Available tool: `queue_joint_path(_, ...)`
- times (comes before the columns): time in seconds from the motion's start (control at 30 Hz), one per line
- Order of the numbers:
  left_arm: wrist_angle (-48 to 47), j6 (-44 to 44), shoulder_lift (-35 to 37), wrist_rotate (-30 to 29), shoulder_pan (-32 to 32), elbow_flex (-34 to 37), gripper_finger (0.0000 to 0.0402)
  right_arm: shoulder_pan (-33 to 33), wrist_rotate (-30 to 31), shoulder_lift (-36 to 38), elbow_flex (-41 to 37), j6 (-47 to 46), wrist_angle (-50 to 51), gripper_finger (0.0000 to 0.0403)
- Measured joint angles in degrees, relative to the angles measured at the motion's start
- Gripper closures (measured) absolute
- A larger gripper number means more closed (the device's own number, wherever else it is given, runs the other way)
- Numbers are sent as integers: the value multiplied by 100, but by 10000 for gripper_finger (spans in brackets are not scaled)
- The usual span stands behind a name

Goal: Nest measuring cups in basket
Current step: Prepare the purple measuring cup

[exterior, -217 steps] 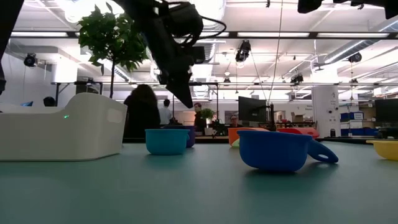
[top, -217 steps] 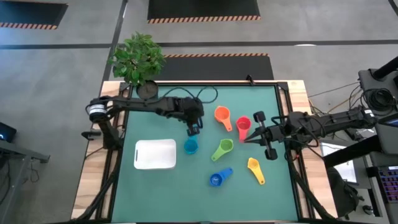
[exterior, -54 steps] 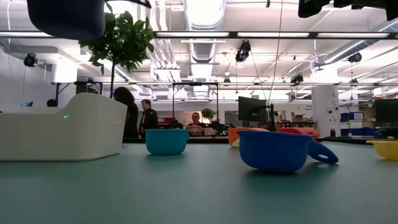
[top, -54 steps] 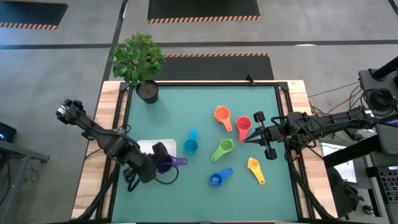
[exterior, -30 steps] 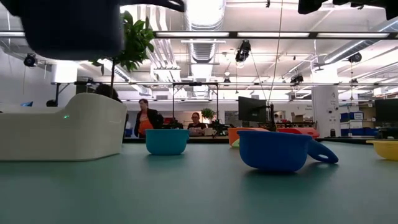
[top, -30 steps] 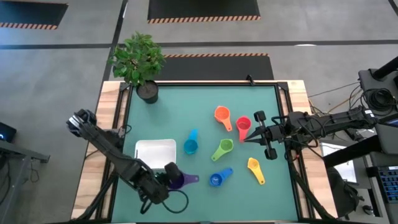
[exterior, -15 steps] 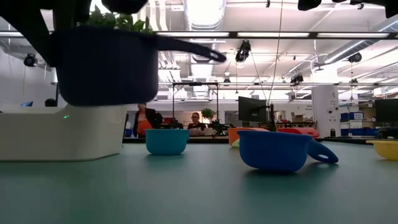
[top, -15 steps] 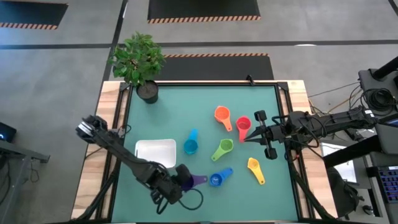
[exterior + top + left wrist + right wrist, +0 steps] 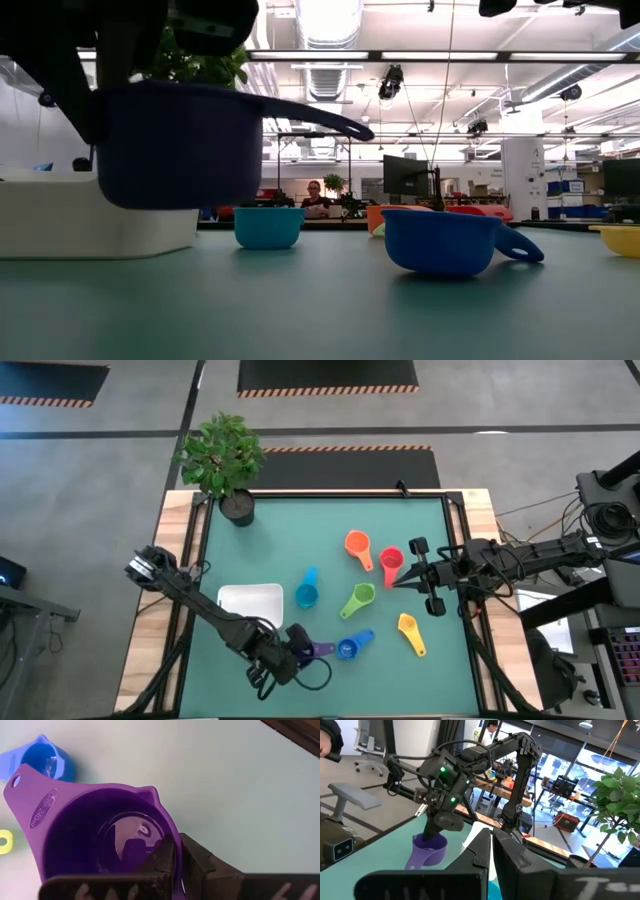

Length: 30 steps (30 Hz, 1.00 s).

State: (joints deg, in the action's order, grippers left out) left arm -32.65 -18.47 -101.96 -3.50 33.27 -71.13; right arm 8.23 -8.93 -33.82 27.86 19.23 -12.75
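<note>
My left gripper [image 9: 297, 654] hangs over the near middle of the table, to the right of the white basket [image 9: 226, 594], and is shut on the purple cup [image 9: 308, 652]. That cup's handle [image 9: 325, 649] points at the dark blue cup [image 9: 348, 649] beside it. The light blue [image 9: 306, 595], green [image 9: 358, 600], orange [image 9: 357, 544], red [image 9: 390, 559] and yellow [image 9: 409, 629] cups rest on their bottoms on the mat. My right gripper [image 9: 393, 583] waits shut beside the red cup's handle. My left gripper pinches the purple cup's wall at the rim [image 9: 167, 836], on the side away from the handle [image 9: 31, 802]. One finger [image 9: 161, 862] is inside the bowl and the other [image 9: 200, 865] outside, coming from above. The cup [image 9: 175, 145] is lifted clear and upright.
A potted plant [image 9: 225, 460] stands at the table's far left corner. The basket [image 9: 60, 215] lies behind the raised cup in the low view. Bare mat lies along the near edge [image 9: 330, 695] and the far middle. People show in the room beyond.
My left gripper has carried the purple cup toward the table's near edge, closer to the dark blue cup. The cup has come up off the mat, its handle still pointing right. It is now held.
</note>
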Motion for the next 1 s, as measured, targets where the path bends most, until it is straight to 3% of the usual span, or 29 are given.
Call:
queue_joint_path(0.57, 730, 183, 99, 423, -230, 575, 399, 0, 0, 0, 0, -33, 4, 394)
queue_joint_path(1.0, 768, 152, 112, 476, -266, 592, 387, 2, 0, 0, 0, -60, 15, 394)
